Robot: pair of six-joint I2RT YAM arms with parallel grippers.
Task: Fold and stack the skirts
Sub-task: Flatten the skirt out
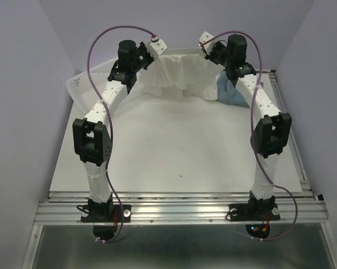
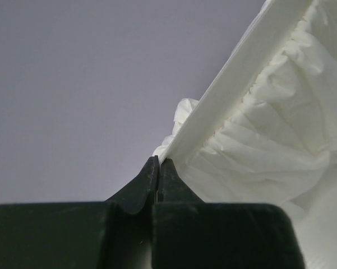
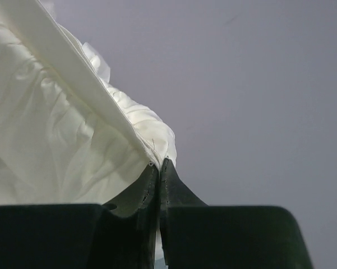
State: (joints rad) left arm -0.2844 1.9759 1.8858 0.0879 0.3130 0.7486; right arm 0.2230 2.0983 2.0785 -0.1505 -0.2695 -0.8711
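Spreading looks the step in hand: left jaws and right jaws, each pinched shut on a waistband end, hold the thin white ruffled cloth skirt (image 1: pixel 176 75) hanging above the far edge of the white counter (image 1: pixel 179 151), so next it likely needs lowering flat.

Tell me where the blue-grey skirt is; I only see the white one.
Top view: the blue-grey skirt lies bunched at the table's far right, beside the right arm, next to the white skirt's right end.
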